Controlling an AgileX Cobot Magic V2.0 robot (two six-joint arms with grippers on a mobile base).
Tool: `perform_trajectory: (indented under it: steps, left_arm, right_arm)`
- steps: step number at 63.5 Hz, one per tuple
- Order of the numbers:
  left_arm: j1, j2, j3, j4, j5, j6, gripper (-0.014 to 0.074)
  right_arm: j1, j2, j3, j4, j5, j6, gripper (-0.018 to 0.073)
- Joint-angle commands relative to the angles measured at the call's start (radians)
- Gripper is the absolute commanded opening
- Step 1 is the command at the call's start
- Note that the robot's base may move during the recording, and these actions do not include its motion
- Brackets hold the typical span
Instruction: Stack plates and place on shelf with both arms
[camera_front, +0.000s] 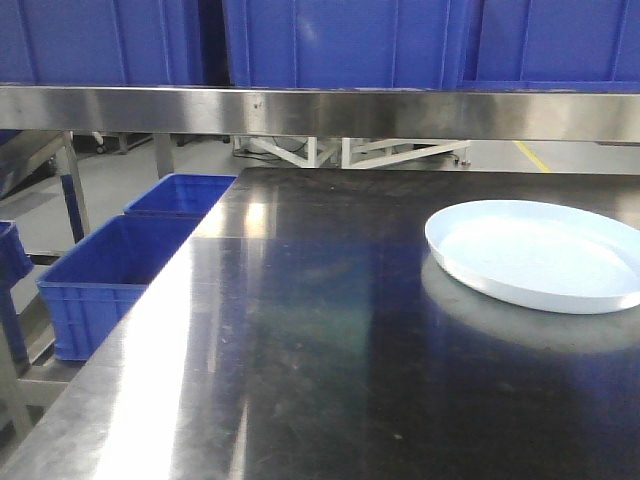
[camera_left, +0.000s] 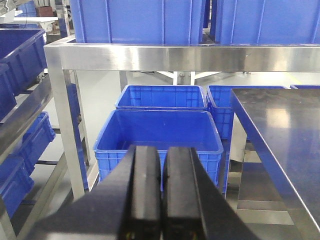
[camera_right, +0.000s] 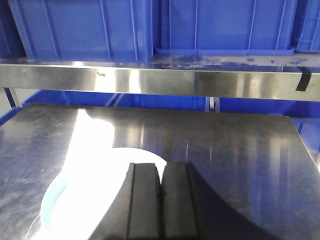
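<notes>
One pale bluish-white plate (camera_front: 535, 252) lies flat on the dark steel tabletop (camera_front: 330, 350) at the right. In the right wrist view the same plate (camera_right: 85, 200) is washed out by glare. My right gripper (camera_right: 161, 172) hangs above its right part, shut with nothing between the jaws. The shelf (camera_front: 320, 110) runs across the back above the table, its brushed front rail (camera_right: 150, 80) under blue crates (camera_front: 340, 40). My left gripper (camera_left: 163, 155) is shut and empty, off the table's left side over floor-level crates. Neither gripper shows in the front view.
Open blue crates (camera_left: 160, 132) sit on the floor left of the table, also seen as blue crates (camera_front: 120, 275) in the front view. A steel rack post (camera_left: 65, 125) stands at the left. A black tape strip (camera_right: 301, 79) marks the shelf rail.
</notes>
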Motion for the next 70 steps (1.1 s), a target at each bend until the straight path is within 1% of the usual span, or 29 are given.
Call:
perform_trajectory:
  steps: [1, 8, 12, 26, 33, 35, 37, 40, 47, 51, 70]
  left_arm:
    - [-0.006, -0.019, 0.023, -0.008, -0.086, -0.001, 0.0102]
    - [-0.006, -0.019, 0.023, -0.008, -0.086, -0.001, 0.0102]
    - [-0.006, -0.019, 0.023, -0.008, -0.086, -0.001, 0.0102]
    - [-0.006, -0.019, 0.023, -0.008, -0.086, -0.001, 0.0102]
    - [-0.006, -0.019, 0.023, -0.008, -0.086, -0.001, 0.0102]
    - [-0.006, -0.019, 0.023, -0.008, -0.086, -0.001, 0.0102]
    - [-0.006, -0.019, 0.023, -0.008, -0.086, -0.001, 0.0102]
    - [-0.006, -0.019, 0.023, -0.008, -0.086, -0.001, 0.0102]
    - [-0.006, -0.019, 0.023, -0.008, -0.086, -0.001, 0.0102]
    - [-0.006, -0.019, 0.023, -0.008, -0.086, -0.001, 0.0102]
    - [-0.006, -0.019, 0.023, -0.008, -0.086, -0.001, 0.0102]
  right_arm:
    - [0.0, 0.143, -0.12, -0.013, -0.084, 0.0, 0.0056]
    - [0.0, 0.291, -0.24, -0.013, -0.073, 0.0, 0.0056]
    - [0.0, 0.373, -0.315, -0.013, -0.039, 0.0, 0.0056]
    - [0.0, 0.602, -0.534, -0.013, 0.225, 0.0, 0.0057]
    - [0.0, 0.688, -0.601, -0.013, 0.304, 0.0, 0.0071]
    - [0.0, 0.706, -0.611, -0.013, 0.315, 0.0, 0.0092]
    - [0.0, 0.726, -0.619, -0.013, 0.318, 0.0, 0.0132]
    - [0.0, 0.75, -0.625, -0.013, 0.317, 0.0, 0.0209]
    - [0.0, 0.793, -0.626, -0.013, 0.301, 0.0, 0.0428]
    - [0.0, 0.81, -0.626, -0.013, 0.299, 0.0, 0.0496]
    - [0.0, 0.835, -0.626, -0.013, 0.286, 0.0, 0.0506]
